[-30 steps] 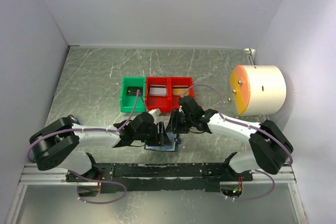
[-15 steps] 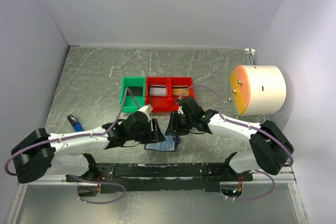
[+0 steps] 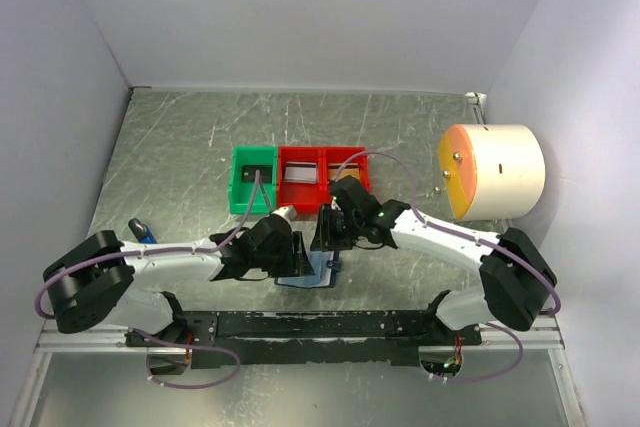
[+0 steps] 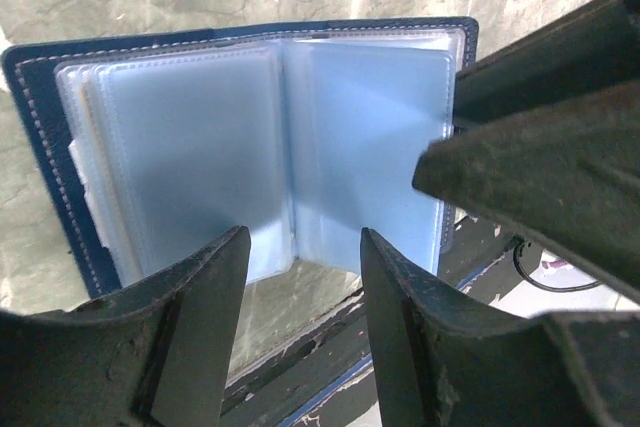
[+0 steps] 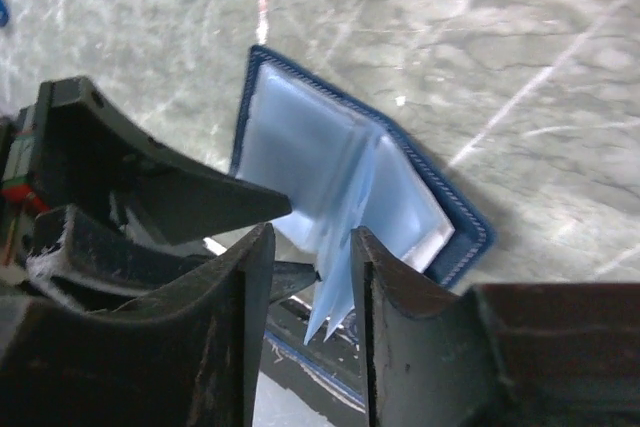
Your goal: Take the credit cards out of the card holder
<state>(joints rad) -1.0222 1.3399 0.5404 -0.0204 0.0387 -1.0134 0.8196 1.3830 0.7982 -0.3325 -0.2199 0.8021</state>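
Left end effector [image 4: 300, 252]: released, its jaws partly open and gripping nothing, poised low over the near edge of the card holder [image 4: 190, 137].
Right end effector [image 5: 308, 247]: jaws parted by a narrow gap. The loose ends of clear sleeves show in that gap, and whether they touch the fingers cannot be told. One dark finger [image 4: 540, 157] reaches the holder's right-hand page.
Card holder: lies spread open and flat on the table [image 3: 180, 147], close to the near edge, directly beneath and between the two end effectors. It has a dark navy cover with pale stitching along the rim, and glossy light-blue transparent sleeves fan up from the spine like pages.
Credit cards: a silvery-grey one [image 3: 298, 174] and a tan one [image 3: 345, 168] lie in the two red bins [image 3: 322, 187]. A dark shape [image 3: 257, 175] lies in the green bin [image 3: 237, 192].
Bins: in a row just beyond the end effectors, touching side by side.
Far right: a white drum with an orange face [image 3: 490, 172], well apart from the holder.
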